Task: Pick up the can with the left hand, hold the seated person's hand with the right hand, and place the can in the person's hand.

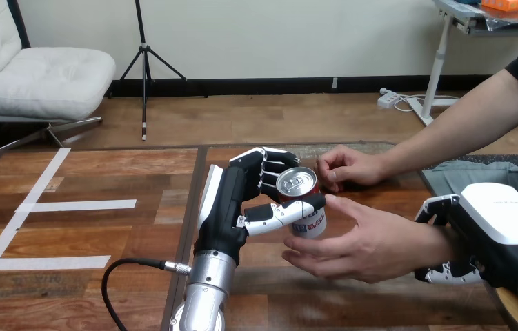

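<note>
A red and white can (pixel 300 187) stands upright in my left hand (pixel 232 207), just above the table's middle. My fingers curl behind it and my thumb crosses its front. The person's hand (pixel 363 241) lies open, palm toward the can, right beside it and slightly below; its thumb tip touches the can's side. My right hand (pixel 497 221) is at the lower right, with fingers (pixel 436 205) above and below the person's wrist (pixel 442 241), curled round it.
The person's other hand (pixel 349 167) rests loosely closed on the wooden table (pixel 104 276) just behind the can. A black cable (pixel 125 265) loops on the table by my left forearm. A grey cloth (pixel 463 172) lies at the right.
</note>
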You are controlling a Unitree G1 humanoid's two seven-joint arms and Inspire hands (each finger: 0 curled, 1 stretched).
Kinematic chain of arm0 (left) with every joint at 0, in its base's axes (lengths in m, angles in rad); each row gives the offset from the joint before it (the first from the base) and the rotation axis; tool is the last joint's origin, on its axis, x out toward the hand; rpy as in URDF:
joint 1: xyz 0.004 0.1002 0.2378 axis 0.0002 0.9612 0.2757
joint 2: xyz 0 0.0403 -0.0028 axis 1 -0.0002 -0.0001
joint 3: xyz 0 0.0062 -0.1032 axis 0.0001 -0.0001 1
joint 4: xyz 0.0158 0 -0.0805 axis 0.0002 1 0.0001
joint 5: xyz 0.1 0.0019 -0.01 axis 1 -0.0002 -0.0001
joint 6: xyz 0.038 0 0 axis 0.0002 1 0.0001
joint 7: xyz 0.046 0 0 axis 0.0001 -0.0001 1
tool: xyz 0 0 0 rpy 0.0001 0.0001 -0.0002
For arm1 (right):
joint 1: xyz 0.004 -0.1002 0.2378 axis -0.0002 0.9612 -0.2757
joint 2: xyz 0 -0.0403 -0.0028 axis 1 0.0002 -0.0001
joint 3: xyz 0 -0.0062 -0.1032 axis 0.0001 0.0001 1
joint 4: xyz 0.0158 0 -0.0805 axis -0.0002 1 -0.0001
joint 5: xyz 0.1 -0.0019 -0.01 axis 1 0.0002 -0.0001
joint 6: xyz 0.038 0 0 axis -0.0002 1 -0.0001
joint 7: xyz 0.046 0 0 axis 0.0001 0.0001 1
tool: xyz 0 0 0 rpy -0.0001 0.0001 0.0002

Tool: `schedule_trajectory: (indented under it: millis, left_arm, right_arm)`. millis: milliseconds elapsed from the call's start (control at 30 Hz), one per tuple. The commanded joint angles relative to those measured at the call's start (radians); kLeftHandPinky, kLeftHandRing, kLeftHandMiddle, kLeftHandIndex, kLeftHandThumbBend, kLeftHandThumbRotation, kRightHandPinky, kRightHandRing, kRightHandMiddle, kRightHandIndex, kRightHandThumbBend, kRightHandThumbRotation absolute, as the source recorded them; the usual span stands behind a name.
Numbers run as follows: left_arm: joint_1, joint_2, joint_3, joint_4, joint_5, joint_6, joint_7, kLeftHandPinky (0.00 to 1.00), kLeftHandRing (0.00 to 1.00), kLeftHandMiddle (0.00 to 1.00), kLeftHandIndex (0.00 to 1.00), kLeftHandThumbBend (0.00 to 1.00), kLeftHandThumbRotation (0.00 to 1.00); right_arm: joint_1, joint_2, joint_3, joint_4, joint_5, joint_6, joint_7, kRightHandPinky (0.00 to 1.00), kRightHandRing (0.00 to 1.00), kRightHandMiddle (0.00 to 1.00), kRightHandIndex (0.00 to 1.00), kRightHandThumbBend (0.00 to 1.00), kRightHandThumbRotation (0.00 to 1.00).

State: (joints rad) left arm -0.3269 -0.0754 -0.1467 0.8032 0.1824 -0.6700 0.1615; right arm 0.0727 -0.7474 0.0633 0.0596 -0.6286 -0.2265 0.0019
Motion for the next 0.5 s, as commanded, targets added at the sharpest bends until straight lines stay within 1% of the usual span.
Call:
schedule_trajectory:
  millis: [0, 233, 467]
  left_arm:
    - [-0.025, -0.047, -0.006, -0.028, -0.014, -0.027, -0.009, 0.44, 0.5, 0.54, 0.53, 0.66, 0.0]
    - [-0.022, -0.053, -0.013, -0.018, -0.013, -0.035, -0.017, 0.44, 0.51, 0.54, 0.52, 0.66, 0.0]
    - [-0.016, -0.062, -0.023, -0.013, -0.016, -0.022, -0.029, 0.44, 0.5, 0.53, 0.52, 0.66, 0.0]
  right_arm:
    - [-0.047, 0.026, -0.014, -0.022, 0.01, -0.004, -0.016, 0.34, 0.41, 0.5, 0.54, 0.59, 0.0]
    - [-0.048, 0.026, -0.01, -0.017, 0.002, -0.007, -0.028, 0.33, 0.4, 0.49, 0.53, 0.61, 0.0]
    - [-0.047, 0.023, -0.008, -0.018, 0.002, -0.009, -0.027, 0.33, 0.4, 0.5, 0.54, 0.61, 0.0]
